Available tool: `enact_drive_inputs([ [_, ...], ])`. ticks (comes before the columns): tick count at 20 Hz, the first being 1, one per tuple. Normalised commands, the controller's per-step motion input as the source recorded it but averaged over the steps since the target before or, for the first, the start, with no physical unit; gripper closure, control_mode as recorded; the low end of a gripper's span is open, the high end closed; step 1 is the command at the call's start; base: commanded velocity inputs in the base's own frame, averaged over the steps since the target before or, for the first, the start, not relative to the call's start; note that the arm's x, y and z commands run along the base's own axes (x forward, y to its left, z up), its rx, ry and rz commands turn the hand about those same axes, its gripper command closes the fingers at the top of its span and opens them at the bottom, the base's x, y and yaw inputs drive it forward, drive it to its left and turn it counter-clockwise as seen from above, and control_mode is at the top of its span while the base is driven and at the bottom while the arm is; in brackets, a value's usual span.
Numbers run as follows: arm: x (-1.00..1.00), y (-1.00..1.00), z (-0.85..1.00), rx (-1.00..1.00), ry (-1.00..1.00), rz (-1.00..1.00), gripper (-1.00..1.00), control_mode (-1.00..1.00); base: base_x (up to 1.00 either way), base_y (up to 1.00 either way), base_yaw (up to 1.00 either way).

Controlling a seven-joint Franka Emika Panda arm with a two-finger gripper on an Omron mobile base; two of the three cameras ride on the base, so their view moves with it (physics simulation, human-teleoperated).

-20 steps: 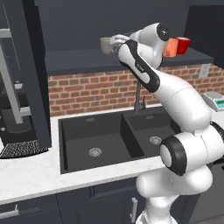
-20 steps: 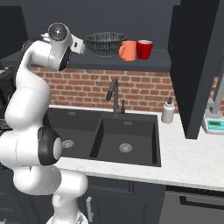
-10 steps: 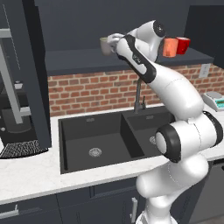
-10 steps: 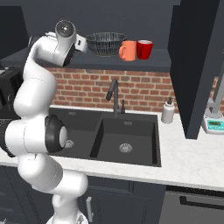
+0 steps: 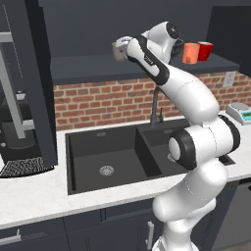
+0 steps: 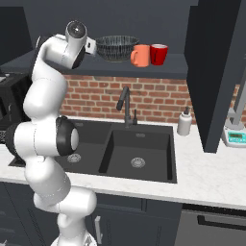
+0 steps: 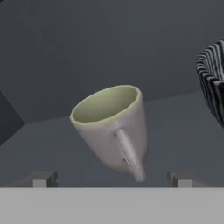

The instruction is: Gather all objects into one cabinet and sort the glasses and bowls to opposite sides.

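Observation:
The beige mug (image 7: 114,127) stands on the cabinet shelf (image 7: 175,127) right in front of my gripper (image 7: 111,178), its handle turned toward me. The gripper is open, with one fingertip low on each side of the mug and neither touching it. From the left base, the beige mug (image 5: 117,49) sits at the left end of the shelf (image 5: 88,66) with my gripper (image 5: 125,49) beside it. To the right stand the patterned bowl (image 6: 116,47), the orange cup (image 6: 141,55) and the red mug (image 6: 159,54). The bowl's rim (image 7: 213,83) shows at the hand view's right edge.
Below the shelf are a brick backsplash, a dark double sink (image 6: 129,153) with a black faucet (image 6: 126,103) and a soap bottle (image 6: 184,122). An open cabinet door (image 6: 214,72) hangs at the right, another door with a silver bar (image 5: 14,88) at the left. A scale (image 5: 242,113) sits on the counter.
My arm has swung its elbow and straightened upward toward the shelf. The hand has moved closer to the beige mug. The jaws have stayed open and no object has moved.

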Motion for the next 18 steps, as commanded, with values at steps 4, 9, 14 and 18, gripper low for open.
enact_drive_inputs([
  [4, 0.25, 0.01, -0.07, 0.0, 0.0, 0.02, -1.0, -1.0, 0.0, 0.0, 0.0],
  [9, 0.34, 0.0, -0.06, 0.0, 0.0, 0.04, -1.0, -1.0, 0.0, 0.0, 0.0],
  [14, 0.31, 0.02, -0.03, 0.0, 0.0, 0.03, -1.0, -1.0, 0.0, 0.0, 0.0],
  [18, 0.21, 0.05, 0.0, 0.0, 0.0, 0.02, -1.0, -1.0, 0.0, 0.0, 0.0],
])
